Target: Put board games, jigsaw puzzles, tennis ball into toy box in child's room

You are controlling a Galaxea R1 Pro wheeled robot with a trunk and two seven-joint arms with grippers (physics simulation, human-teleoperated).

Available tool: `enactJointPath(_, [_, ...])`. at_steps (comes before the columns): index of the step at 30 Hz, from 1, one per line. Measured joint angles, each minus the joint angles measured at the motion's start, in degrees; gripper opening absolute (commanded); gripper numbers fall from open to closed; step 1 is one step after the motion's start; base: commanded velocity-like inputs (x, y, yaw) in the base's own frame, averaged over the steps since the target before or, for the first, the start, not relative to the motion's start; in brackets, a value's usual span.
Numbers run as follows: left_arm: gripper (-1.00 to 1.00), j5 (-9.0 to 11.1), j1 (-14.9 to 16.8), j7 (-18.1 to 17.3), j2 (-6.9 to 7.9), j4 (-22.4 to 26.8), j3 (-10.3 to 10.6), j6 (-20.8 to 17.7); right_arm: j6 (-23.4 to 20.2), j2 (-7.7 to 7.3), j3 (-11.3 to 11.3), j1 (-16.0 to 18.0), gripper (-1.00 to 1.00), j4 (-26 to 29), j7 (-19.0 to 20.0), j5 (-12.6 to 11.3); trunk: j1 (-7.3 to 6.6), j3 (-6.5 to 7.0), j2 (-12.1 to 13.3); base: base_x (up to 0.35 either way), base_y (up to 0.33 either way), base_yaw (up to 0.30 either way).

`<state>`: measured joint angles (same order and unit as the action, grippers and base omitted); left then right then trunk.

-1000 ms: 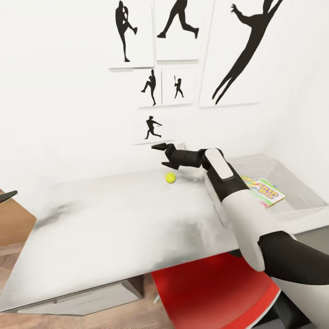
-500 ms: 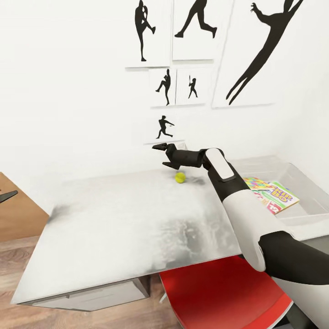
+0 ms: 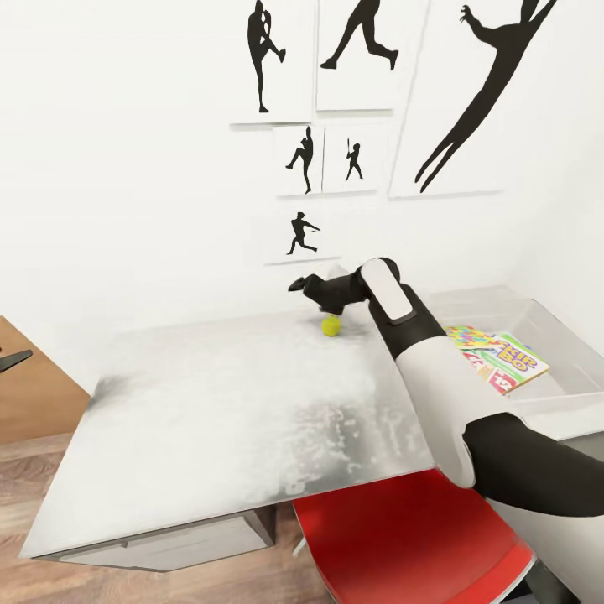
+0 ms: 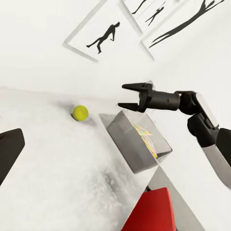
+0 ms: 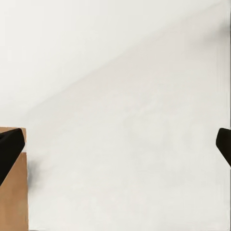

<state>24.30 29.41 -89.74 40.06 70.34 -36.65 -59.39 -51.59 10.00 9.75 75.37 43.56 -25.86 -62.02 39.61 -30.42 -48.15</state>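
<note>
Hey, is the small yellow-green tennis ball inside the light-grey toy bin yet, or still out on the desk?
Out. The yellow-green tennis ball rests on the pale grey desk top, outside the light-grey bin.

right gripper [image 3: 295,285] hovers over bench [image 3: 218,411], jaws parted; tennis ball [image 3: 331,325] just below and behind jaws. toy box [image 3: 554,335] well behind, holding board games [image 3: 507,362].

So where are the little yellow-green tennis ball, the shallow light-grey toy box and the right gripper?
Yellow-green tennis ball [image 3: 331,325]: head view, its middle.
Light-grey toy box [image 3: 549,322]: head view, far sloping wall.
Right gripper [image 4: 128,96]: left wrist view, between its fingertips.
</note>
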Motion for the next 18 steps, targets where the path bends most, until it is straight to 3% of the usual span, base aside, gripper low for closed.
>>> enactJointPath(8, [1.0, -0.2, 0.0, 0.0, 0.08, -0.1, -0.6, 0.0, -1.9, 0.0, 0.0, 8.0, 1.0, -0.2, -14.1, -0.2, 0.0, 0.0, 0.0, 0.0, 0.0, 0.0])
enactJointPath(15, [1.0, -0.5, 0.0, 0.2, 0.06, -0.2, -0.8, 0.0, -6.8, 0.0, 0.0, 11.8, 1.0, -0.5, -19.1, -0.1, 0.0, 0.0, 0.0, 0.0, 0.0, 0.0])
enactJointPath(18, [1.0, -0.7, 0.0, 2.2, 0.02, -0.3, -0.8, 0.0, -7.4, 0.0, 0.0, 12.1, 1.0, -0.5, -19.8, -0.1, 0.0, 0.0, 0.0, 0.0, 0.0, 0.0])
